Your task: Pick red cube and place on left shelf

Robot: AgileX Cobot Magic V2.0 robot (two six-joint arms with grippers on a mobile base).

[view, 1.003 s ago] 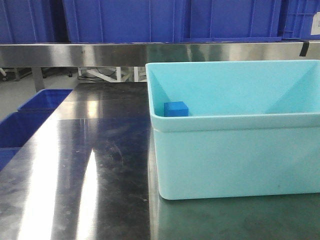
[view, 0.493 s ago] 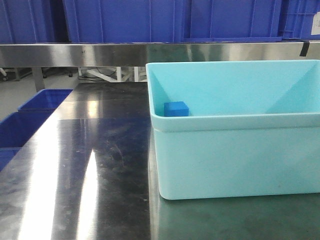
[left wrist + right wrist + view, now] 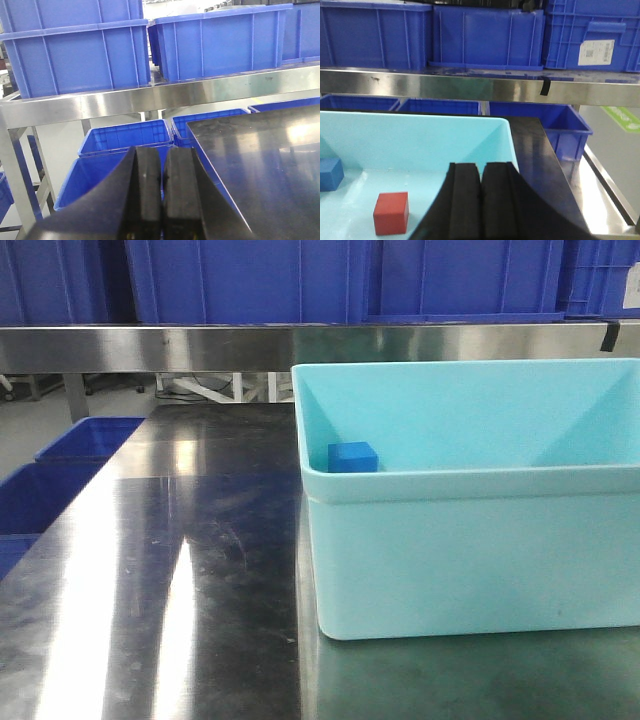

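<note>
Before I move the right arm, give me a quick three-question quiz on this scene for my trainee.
1. True or false: the red cube lies inside the tub.
2. In the front view, which cube shows above the tub's near rim? A. the red cube B. the blue cube C. both
3. Fill in: the right gripper is ___ (open or shut).

Key: 1 true; 2 B; 3 shut.
</note>
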